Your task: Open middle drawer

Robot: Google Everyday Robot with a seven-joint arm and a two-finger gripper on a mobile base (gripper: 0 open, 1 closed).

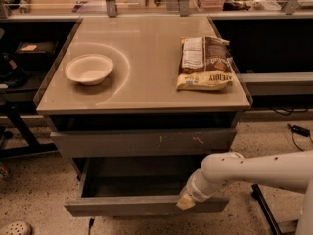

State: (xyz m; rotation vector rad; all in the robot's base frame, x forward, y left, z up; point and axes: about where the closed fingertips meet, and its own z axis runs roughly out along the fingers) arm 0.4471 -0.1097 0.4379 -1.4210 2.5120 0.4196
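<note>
Here's the grey cabinet (146, 89), and the middle drawer (117, 206) stands pulled well out from its lower front, tray interior showing, smooth and bare grey, plain front panel facing us. The gripper (185, 202) is down at the cabinet's lower right, its yellowish tip pressed right against the top edge of that front panel, toward the right end; whether it's clamped or spread, I can't tell from here. The white arm (259, 170) reaches in from the cabinet's right side, low, angled down to the drawer. Just above, under the cabinet top, the upper drawer front (142, 142) with pale scratch marks sits closed. On the cabinet top, a white bowl (89, 68) at the left, a snack bag (204, 62) lying flat at the right, well apart.
</note>
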